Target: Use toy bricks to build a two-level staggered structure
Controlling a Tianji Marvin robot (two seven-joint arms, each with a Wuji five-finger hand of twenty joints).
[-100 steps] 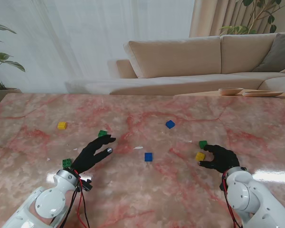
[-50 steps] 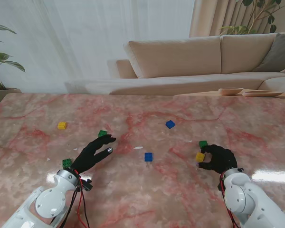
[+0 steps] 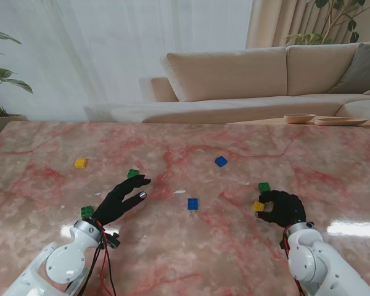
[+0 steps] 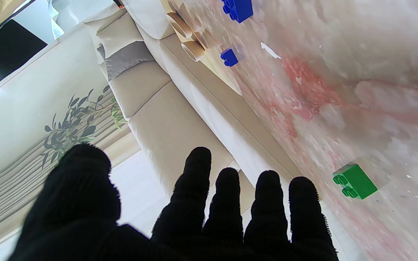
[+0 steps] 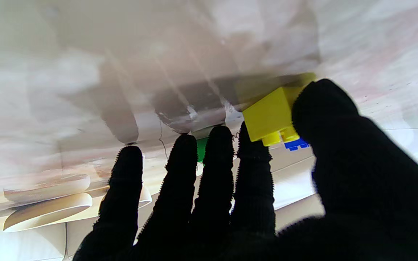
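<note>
Right hand (image 3: 282, 207), fingers curled, pinching yellow brick (image 3: 259, 206) just beside green brick (image 3: 264, 187) on the marble surface (image 3: 191, 246); left hand (image 3: 120, 198) empty, fingers spread, hovering well apart from that brick.

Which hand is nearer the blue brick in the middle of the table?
Left, by a small margin. The left hand is open to the left of the blue brick; the right hand sits farther off to its right, pinching a yellow brick.
</note>
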